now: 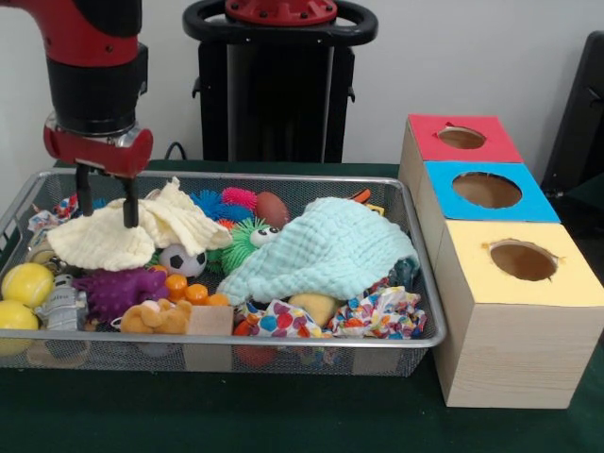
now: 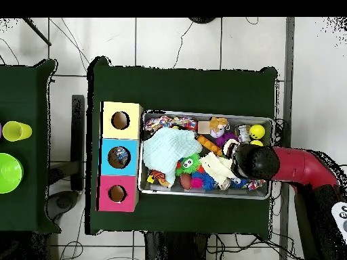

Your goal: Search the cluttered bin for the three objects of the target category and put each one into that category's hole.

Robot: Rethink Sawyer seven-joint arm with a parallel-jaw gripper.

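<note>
The wire mesh bin (image 1: 236,176) sits on the green table, full of toys; it also shows in the overhead view (image 2: 203,114). My gripper (image 1: 107,209) is open at the bin's left end, its fingers above a pale yellow cloth (image 1: 142,231), not touching it. A mint cloth (image 1: 326,250) covers the bin's right half. Beside the bin stand three boxes with holes: red (image 1: 461,138), blue (image 1: 487,190), yellow (image 1: 523,260). In the overhead view the arm's head (image 2: 252,161) hides the gripper.
In the bin lie a small soccer ball (image 1: 179,260), a purple spiky toy (image 1: 118,291), yellow balls (image 1: 26,283), orange balls (image 1: 187,288), a plush bear (image 1: 156,318) and a brown football (image 1: 272,209). A green bowl (image 2: 8,172) stands on a side table.
</note>
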